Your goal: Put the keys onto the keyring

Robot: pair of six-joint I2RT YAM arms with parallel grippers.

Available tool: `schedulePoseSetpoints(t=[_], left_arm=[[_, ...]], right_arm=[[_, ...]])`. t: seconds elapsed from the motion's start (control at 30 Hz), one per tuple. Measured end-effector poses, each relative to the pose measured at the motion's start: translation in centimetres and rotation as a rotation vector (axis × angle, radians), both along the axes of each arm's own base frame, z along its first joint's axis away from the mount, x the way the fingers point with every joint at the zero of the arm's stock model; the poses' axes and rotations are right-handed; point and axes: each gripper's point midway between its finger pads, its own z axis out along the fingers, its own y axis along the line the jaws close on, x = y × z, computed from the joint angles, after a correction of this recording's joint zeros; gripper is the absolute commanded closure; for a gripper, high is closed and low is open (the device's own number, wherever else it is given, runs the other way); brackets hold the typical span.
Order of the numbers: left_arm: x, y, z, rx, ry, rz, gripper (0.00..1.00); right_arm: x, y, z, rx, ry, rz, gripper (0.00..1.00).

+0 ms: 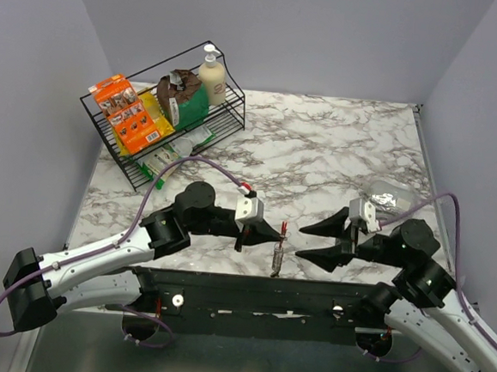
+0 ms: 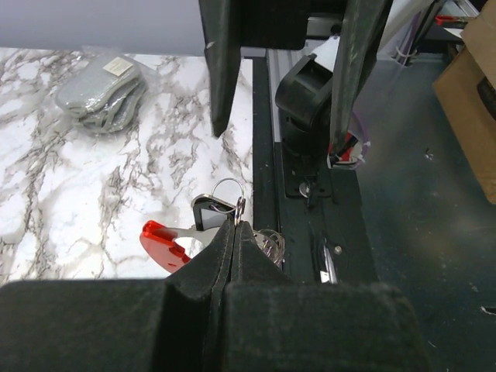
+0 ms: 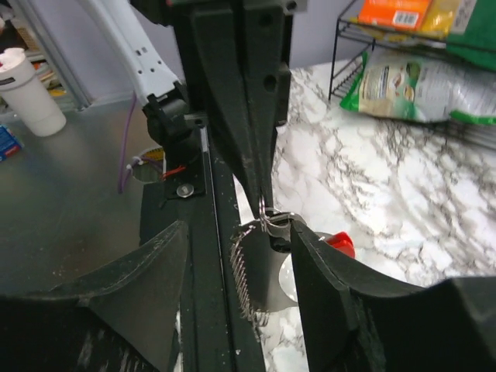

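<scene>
Top view: left claw (image 1: 276, 234) pinched together on the keyring (image 1: 278, 259) at the table (image 1: 320, 157) edge, 6 o'clock; right claw (image 1: 300, 243) wide apart at its 3 o'clock. Left wrist: fingers clamped on the ring. Right wrist: keyring between parted fingers

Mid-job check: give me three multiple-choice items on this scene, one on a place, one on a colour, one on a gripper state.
1. Where on the table does the wire rack stand? A back left; B back right; C near centre.
2. The clip of the keyring is: A blue; B red; C green.
3. The right gripper is: A open; B shut on the keyring; C out of view.
Answers: 1 A, it stands in the far left corner; 2 B, red shows in both wrist views; 3 A, its fingers stand wide apart.
</scene>
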Motion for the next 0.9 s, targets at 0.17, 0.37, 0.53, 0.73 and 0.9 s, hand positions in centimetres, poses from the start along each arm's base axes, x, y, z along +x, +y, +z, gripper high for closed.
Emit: schedulePoseSetpoints(t=[0.17,0.37,0.53,0.73,0.9], left_arm=[[-0.5,-0.1,-0.4,0.014,0.013,-0.030,1.00],[-0.6,-0.2,0.2,0.018,0.018,-0.042,1.00],[0.1,-0.1,0.5,0.015,0.013,0.003,1.00],[2.7,0.8,-0.6,0.071,0.007,0.168,1.00],[4.6,1.6,-1.3,0.116,-0.013,0.285,1.00]], right_arm=[[-1.6,-0.6,1.6,0.066,-0.089,0.055,0.39],[-1.1,-0.1,1.3,0.059,-0.063,0.053,0.60],[2.3,0.4,0.1,0.030,0.135,-0.126,0.60],[4.9,0.7,1.3,0.068,0.356,-0.279,0.63],[5.6,1.5,1.6,0.079,0.529,-0.315,0.66]])
